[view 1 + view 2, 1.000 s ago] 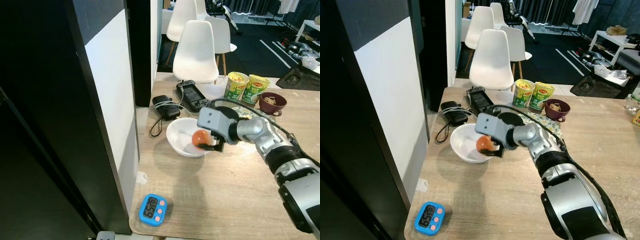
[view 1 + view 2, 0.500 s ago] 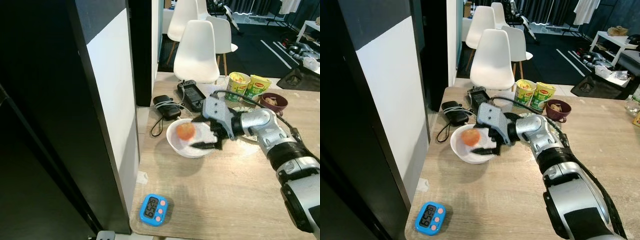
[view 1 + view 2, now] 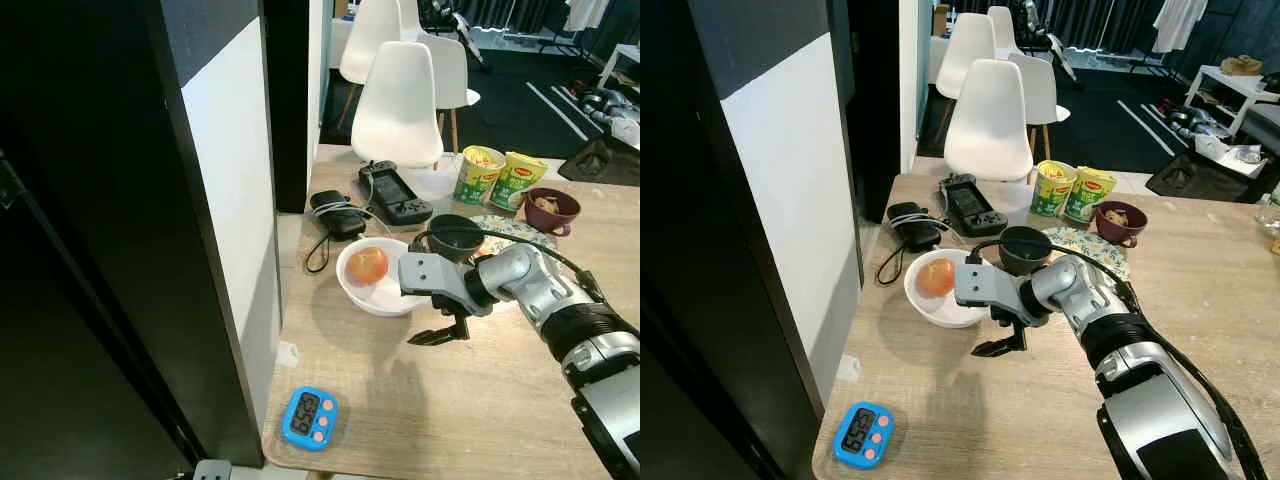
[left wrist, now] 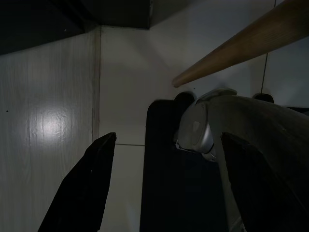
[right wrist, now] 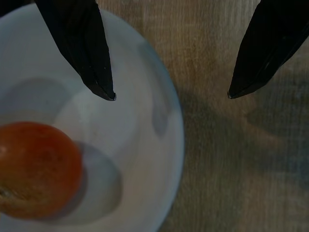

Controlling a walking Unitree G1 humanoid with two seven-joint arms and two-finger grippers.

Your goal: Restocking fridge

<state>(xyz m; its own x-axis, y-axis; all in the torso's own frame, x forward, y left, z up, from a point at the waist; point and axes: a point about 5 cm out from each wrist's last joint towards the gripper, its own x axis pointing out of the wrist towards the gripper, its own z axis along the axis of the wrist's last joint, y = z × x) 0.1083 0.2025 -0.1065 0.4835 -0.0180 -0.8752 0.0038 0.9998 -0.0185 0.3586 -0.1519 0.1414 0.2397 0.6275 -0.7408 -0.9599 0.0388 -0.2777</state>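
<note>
On wooden table (image 3: 480, 400): tomato (image 3: 370, 264) in white bowl (image 3: 352, 289); right gripper (image 3: 440, 322) spread, empty. Cup labels unreadable.

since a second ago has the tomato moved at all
Yes. The tomato left the right gripper at the white bowl's right rim and now lies inside at its left; the gripper is open, beside the bowl.

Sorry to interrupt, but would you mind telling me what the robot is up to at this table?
The robot is working at a wooden table beside a tall dark fridge. An orange-red fruit lies in a white bowl, untouched. The right gripper hovers open next to the bowl's rim, above the tabletop, holding nothing. The left gripper hangs idle toward the floor, also open. Two noodle cups and a blue timer sit on the table.
</note>
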